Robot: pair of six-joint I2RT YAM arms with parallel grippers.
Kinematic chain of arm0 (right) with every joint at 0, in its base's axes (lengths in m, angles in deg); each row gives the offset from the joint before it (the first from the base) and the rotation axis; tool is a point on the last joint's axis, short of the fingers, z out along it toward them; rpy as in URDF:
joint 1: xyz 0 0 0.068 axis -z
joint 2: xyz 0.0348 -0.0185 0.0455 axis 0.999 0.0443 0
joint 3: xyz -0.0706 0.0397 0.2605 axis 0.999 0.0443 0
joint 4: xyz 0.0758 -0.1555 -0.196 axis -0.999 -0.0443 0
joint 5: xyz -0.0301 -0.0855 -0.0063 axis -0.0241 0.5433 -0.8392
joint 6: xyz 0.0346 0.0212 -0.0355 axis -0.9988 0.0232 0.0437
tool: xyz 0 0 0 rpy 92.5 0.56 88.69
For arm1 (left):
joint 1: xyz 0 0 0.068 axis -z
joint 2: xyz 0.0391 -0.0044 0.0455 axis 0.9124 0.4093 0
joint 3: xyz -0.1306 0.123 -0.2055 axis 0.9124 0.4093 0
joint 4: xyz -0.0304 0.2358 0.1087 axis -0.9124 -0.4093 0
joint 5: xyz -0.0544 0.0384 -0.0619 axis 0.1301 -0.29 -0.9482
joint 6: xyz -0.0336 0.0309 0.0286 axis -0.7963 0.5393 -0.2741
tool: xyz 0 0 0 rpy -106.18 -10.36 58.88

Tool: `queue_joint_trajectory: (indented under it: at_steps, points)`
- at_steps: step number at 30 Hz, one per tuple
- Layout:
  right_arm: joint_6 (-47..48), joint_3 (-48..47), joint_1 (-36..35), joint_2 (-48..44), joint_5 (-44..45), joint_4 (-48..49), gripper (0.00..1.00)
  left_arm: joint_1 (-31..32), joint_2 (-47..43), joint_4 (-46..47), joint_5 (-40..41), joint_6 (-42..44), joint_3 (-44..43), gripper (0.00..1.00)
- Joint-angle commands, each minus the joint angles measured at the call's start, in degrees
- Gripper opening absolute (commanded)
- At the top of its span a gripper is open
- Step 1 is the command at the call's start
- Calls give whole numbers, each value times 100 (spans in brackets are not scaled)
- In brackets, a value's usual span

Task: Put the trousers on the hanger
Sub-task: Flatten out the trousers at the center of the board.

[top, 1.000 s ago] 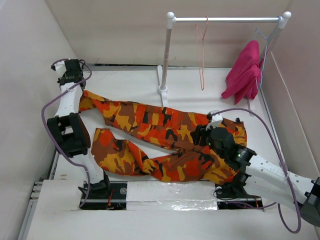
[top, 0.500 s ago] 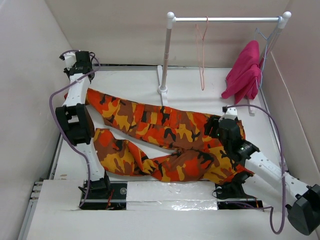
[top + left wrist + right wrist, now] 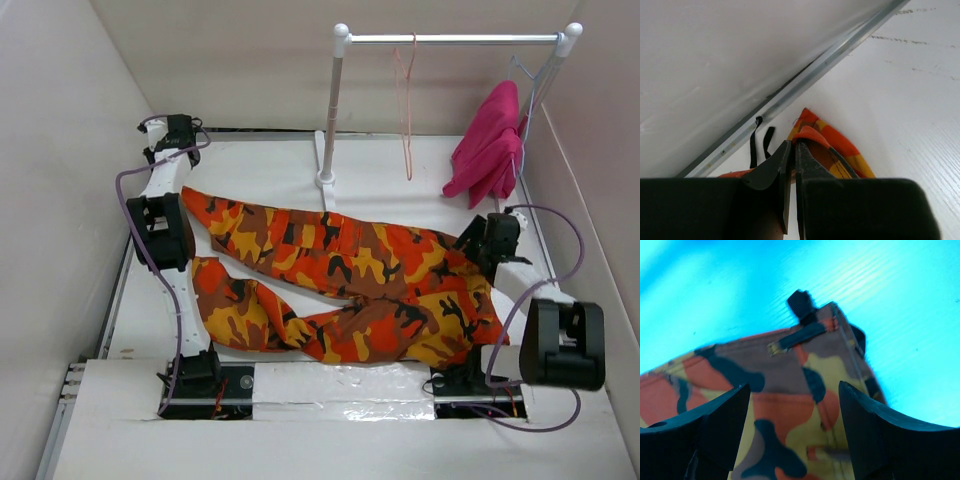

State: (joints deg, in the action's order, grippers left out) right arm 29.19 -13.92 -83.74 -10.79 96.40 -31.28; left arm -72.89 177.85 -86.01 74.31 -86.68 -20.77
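Note:
The camouflage trousers (image 3: 340, 270) lie spread across the table, legs to the left and waist to the right. My left gripper (image 3: 178, 138) is at the far left by the back wall. In the left wrist view it (image 3: 794, 146) is shut on the orange cuff (image 3: 832, 145) of the upper leg. My right gripper (image 3: 495, 237) is open and empty just over the right end of the waistband (image 3: 805, 375), with its jaws spread over the cloth (image 3: 794, 387). The salmon-pink hanger (image 3: 405, 110) hangs from the white rail (image 3: 450, 39), away from both grippers.
A magenta-pink garment (image 3: 490, 140) hangs at the rail's right end beside a pale wire hanger (image 3: 525, 75). The rail's left post (image 3: 332, 110) stands just behind the trousers. Walls close in on the left, back and right.
My left gripper has moved lower, drawing the upper leg's cuff with it. My right arm has swung right, its gripper going from the trousers' middle to the waistband's right end.

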Motion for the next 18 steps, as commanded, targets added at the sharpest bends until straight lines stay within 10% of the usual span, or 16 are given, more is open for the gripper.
queue_joint_trajectory:
  at_steps: [1, 14, 18]
  points:
    - [-161, -583, 557, 637, -871, 535, 78, 46, -138, 93, -58, -111, -154, 0]
    - [-125, -1146, 1666, 1888, -2919, 482, 61, -69, -217, 287, -578, -542, 197, 0]
    - [-117, -1260, 1666, 2029, -3244, 456, 19, -69, -427, 313, -630, -595, 382, 0]
